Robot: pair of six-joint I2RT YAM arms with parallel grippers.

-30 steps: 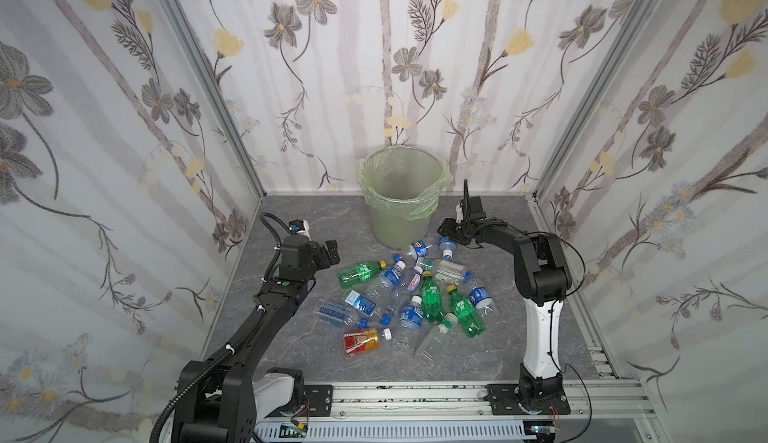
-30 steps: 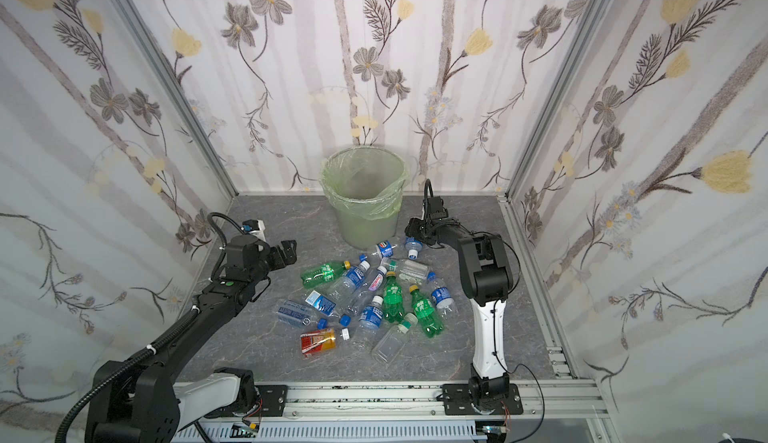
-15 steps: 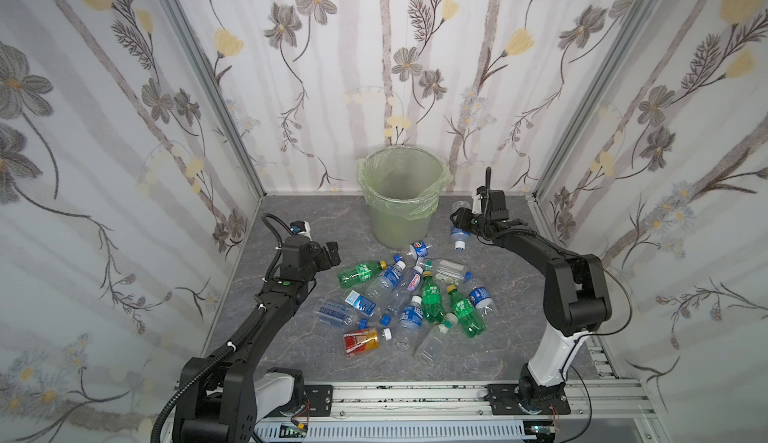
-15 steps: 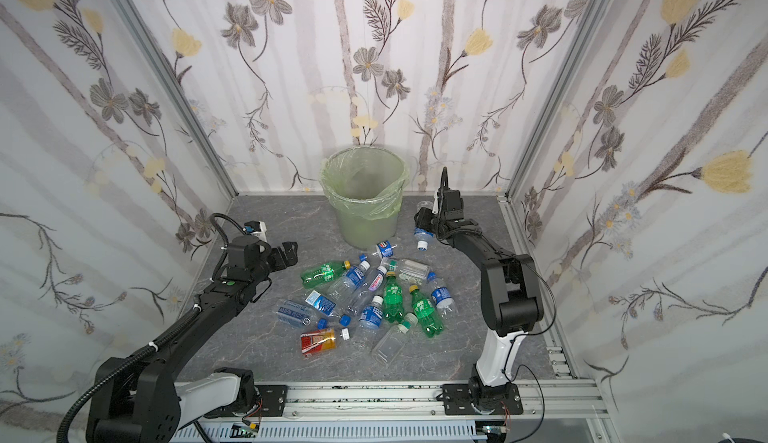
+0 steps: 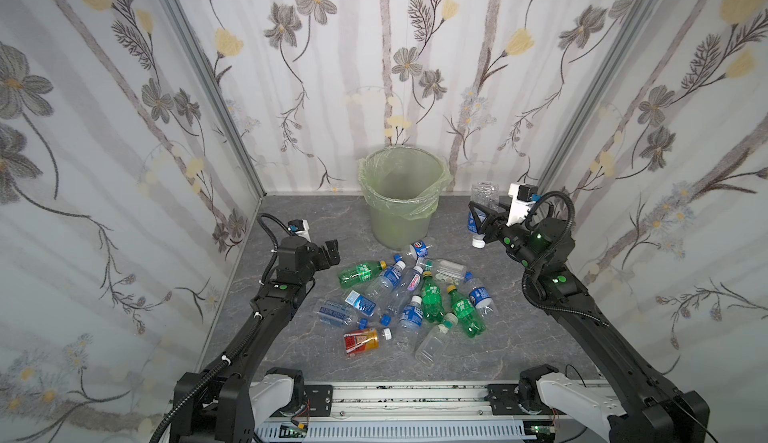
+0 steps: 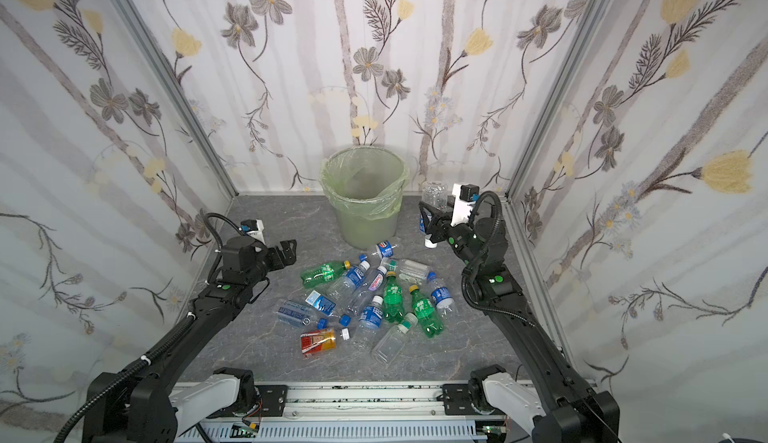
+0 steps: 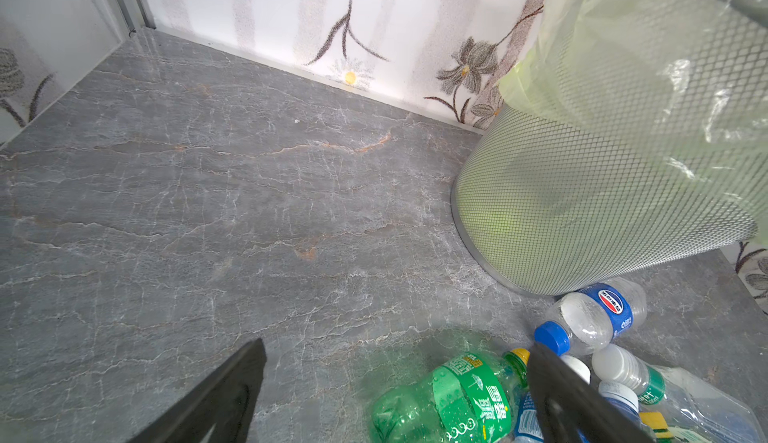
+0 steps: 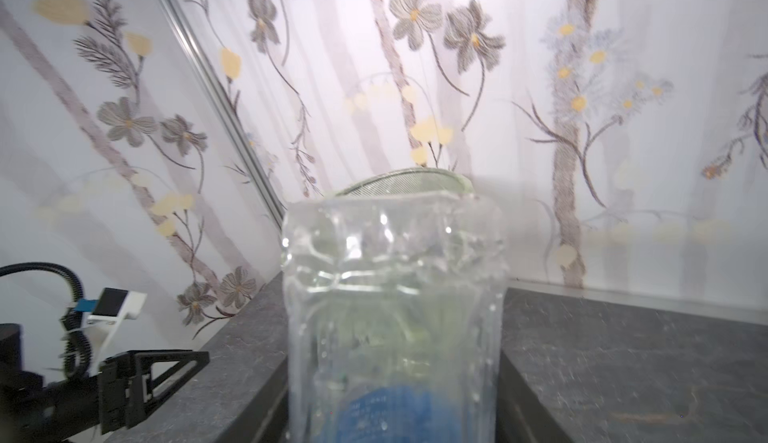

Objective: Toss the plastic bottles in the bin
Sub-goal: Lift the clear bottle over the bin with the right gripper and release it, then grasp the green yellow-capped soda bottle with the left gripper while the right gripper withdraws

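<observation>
Clear bottle (image 5: pixel 485 195) clamped cap-down in right gripper (image 5: pixel 478 218), held up beside bin (image 5: pixel 399 220), not yet dropped. Wide, empty left gripper (image 5: pixel 329 254) near pile (image 5: pixel 432 299); whole pile to go, none visible inside bin.

The bin (image 7: pixel 582 220) is fine metal mesh (a smooth metal ring at its base), lined with a thin, glossy green plastic bag (image 7: pixel 623 66). The desk (image 7: pixel 249 191) looks like matt grey veined stone. The plastic bottles (image 5: pixel 431 301) are glossy, clear or green. The fingers (image 7: pixel 232 391) of the left claw (image 7: pixel 397 347) are matt black.
</observation>
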